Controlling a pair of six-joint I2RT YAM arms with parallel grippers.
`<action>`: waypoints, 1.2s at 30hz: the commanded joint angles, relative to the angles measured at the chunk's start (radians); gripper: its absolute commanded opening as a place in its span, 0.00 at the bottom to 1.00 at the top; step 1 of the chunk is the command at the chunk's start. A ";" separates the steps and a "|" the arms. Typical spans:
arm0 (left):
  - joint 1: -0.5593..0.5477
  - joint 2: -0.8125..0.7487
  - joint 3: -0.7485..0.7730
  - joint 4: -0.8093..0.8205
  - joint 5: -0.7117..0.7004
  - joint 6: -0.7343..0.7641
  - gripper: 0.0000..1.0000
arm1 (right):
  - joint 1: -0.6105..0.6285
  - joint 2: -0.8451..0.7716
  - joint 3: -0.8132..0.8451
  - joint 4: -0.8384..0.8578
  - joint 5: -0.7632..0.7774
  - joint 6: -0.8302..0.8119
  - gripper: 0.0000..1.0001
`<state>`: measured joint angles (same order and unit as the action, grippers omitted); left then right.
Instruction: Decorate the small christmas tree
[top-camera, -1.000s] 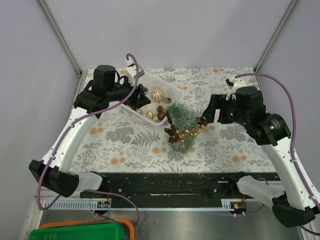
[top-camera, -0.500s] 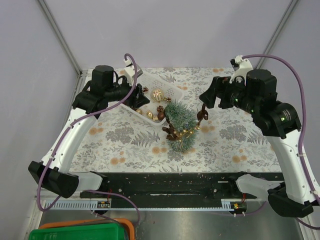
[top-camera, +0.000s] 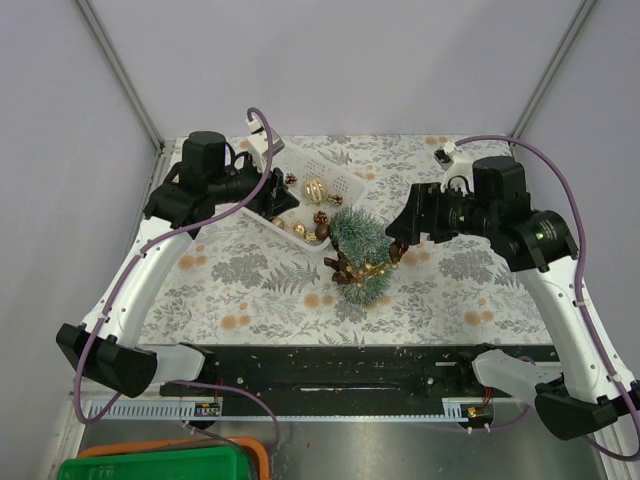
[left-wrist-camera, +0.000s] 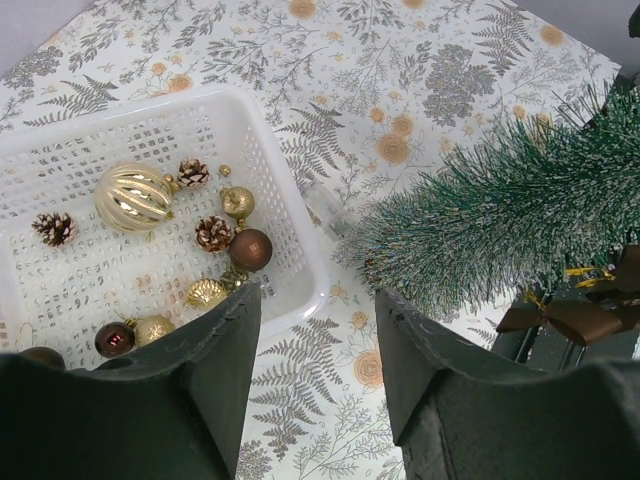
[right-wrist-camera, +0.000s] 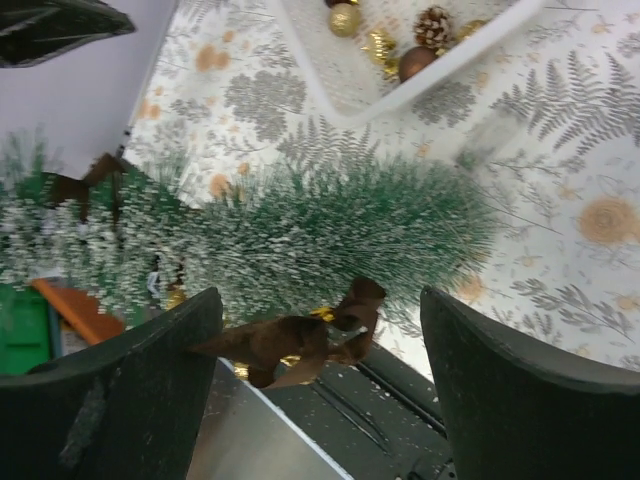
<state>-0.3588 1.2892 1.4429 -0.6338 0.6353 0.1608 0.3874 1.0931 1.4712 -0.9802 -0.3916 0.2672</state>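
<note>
The small christmas tree (top-camera: 358, 245) stands on the leaf-print cloth just right of the white basket (top-camera: 345, 180). It carries a gold bead string and brown bows (top-camera: 344, 266). My right gripper (top-camera: 396, 243) is at the tree's right side and stands open. In the right wrist view a brown bow (right-wrist-camera: 300, 340) on the tree (right-wrist-camera: 330, 235) hangs in the gap between the fingers (right-wrist-camera: 150, 380), its end against the left one. My left gripper (top-camera: 280, 200) hovers over the basket's left part, open and empty. The left wrist view shows it (left-wrist-camera: 318, 293) beside the basket rim (left-wrist-camera: 300, 250) and the tree (left-wrist-camera: 500, 215).
The basket holds a ribbed gold ball (left-wrist-camera: 133, 197), a brown ball (left-wrist-camera: 250, 249), pine cones and small gold ornaments. A black rail (top-camera: 350, 365) runs along the near table edge. A green and orange bin (top-camera: 150, 465) sits below at the left. Grey walls enclose the table.
My right gripper rose and pulled back from the tree, then came down again to its right side. The tree stands a little straighter. The left arm has not moved.
</note>
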 joint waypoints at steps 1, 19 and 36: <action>0.006 -0.025 0.036 0.048 0.044 0.005 0.53 | -0.024 -0.001 0.000 0.066 -0.170 0.032 0.88; 0.004 -0.024 0.166 -0.006 0.139 -0.021 0.50 | -0.148 -0.119 -0.178 0.192 -0.507 0.064 0.99; -0.005 -0.007 0.398 -0.033 0.292 -0.138 0.43 | -0.156 -0.236 -0.123 -0.054 -0.136 0.021 0.99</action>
<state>-0.3576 1.2793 1.7615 -0.6788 0.8249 0.0925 0.2356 0.8890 1.3018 -1.0103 -0.6071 0.2993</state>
